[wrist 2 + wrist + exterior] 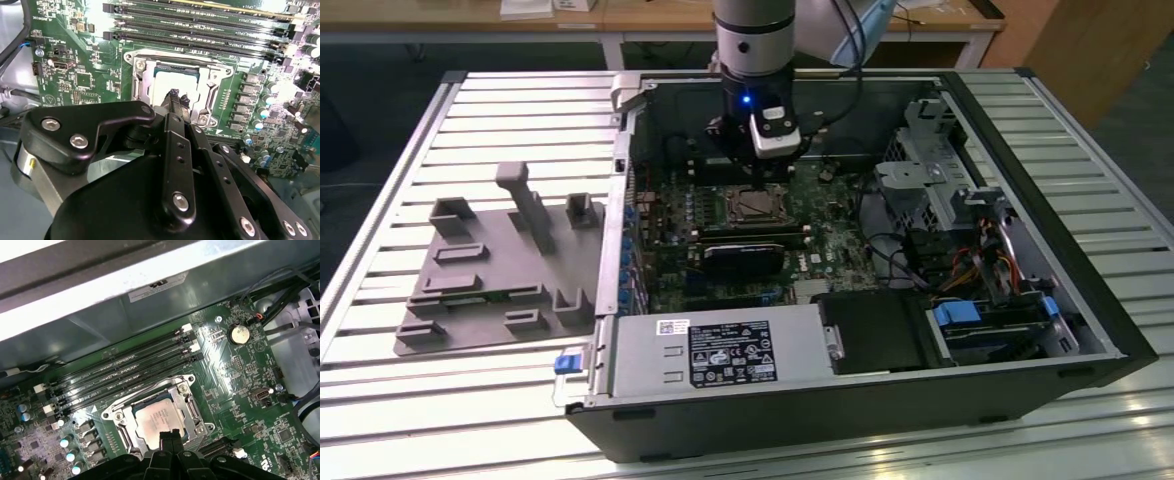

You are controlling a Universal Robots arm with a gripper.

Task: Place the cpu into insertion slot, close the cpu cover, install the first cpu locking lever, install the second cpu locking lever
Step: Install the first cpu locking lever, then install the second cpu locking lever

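The cpu (156, 421) lies flat in the insertion slot (754, 205) on the green board, its dull silver top up. The cpu cover (191, 407) lies down around it as a silver frame, and the chip (167, 80) shows through its window. My gripper (168, 436) hangs just above the chip's near edge, fingers together with nothing between them. In the second wrist view the gripper (175, 96) points down at the cover (144, 85). In the exterior view the gripper (769, 172) stands upright over the socket. I cannot tell how the locking levers stand.
Long black memory slots (125, 372) run beside the socket. A black module (740, 258) sits in front of it, and the grey power supply (720, 355) fills the case's near side. A grey fixture plate (494, 270) lies on the exterior view's left. A coin battery (238, 333) sits on the board.
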